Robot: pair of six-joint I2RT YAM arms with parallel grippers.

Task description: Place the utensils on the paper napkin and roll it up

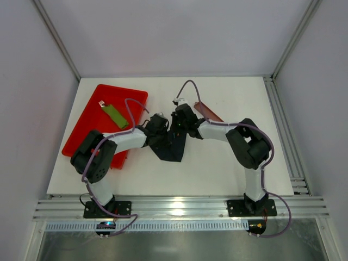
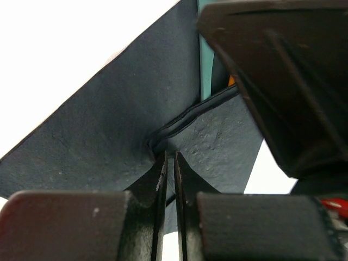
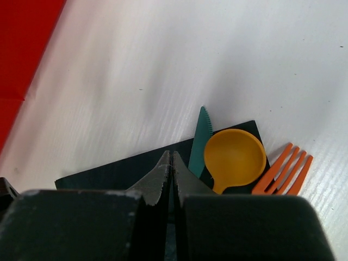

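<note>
The black paper napkin (image 1: 173, 149) lies mid-table with both grippers meeting over its far edge. My left gripper (image 1: 163, 135) is nearly shut at a raised fold of the paper napkin (image 2: 109, 141); in the left wrist view a thin strip of paper shows between its jaws (image 2: 169, 157). My right gripper (image 3: 172, 155) is shut, its tips over the napkin (image 3: 119, 168); whether it pinches paper I cannot tell. The utensils lie beside its tips: a teal knife (image 3: 200, 141) and a yellow spoon (image 3: 235, 157) on the napkin's corner, an orange fork (image 3: 285, 174) reaching past its edge.
A red tray (image 1: 95, 109) sits at the left under my left arm, with a flat green piece (image 1: 115, 116) in it. A narrow brown tray (image 1: 209, 112) lies behind my right arm. The red tray's corner (image 3: 22, 49) shows in the right wrist view.
</note>
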